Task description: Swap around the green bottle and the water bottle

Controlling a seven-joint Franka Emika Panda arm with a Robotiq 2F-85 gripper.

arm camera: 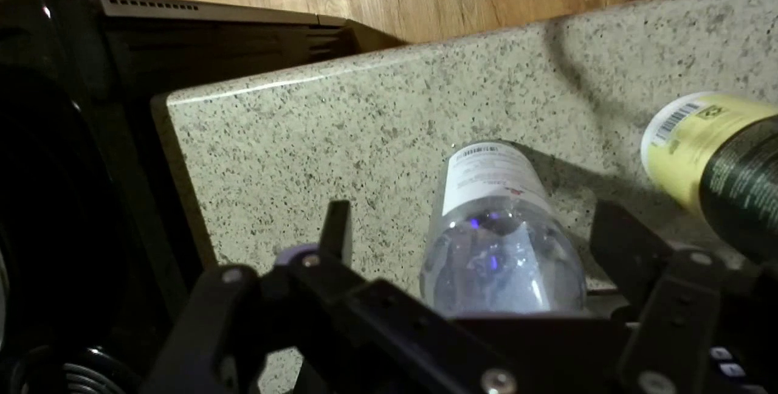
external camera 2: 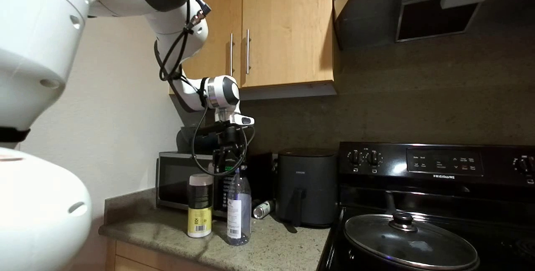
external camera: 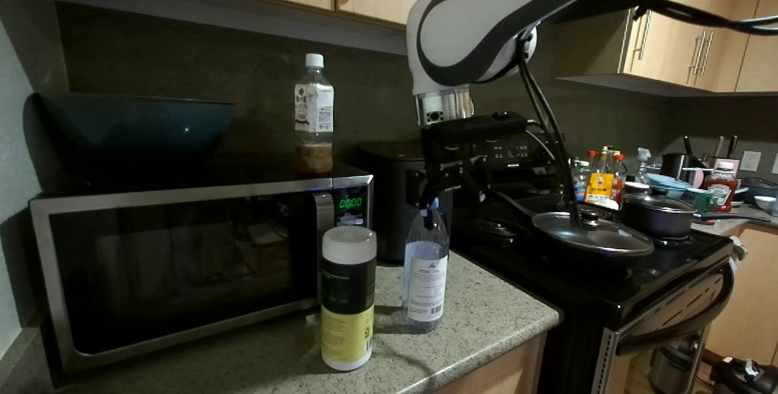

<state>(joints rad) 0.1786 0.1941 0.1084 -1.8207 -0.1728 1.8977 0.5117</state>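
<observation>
Straddling the upper part of the water bottle (arm camera: 495,184), the fingers (arm camera: 336,233) stand wide apart, and it's the wrist view that gives us that gap, though the bottle's top is hidden there! Swing to an exterior view and there's the blue cap (external camera: 434,203), right by the fingers; whether they touch anything, I can't tell. That bottle is upright on the worktop (external camera: 486,309), and near it, also upright, stands the green bottle (external camera: 348,297): whole in both exterior views, cut off at the wrist view's edge. In an exterior view a can (external camera 2: 263,209) lies by the air fryer (external camera 2: 307,183); in an exterior view a white-capped bottle (external camera: 314,115) tops the microwave (external camera: 182,272).
</observation>
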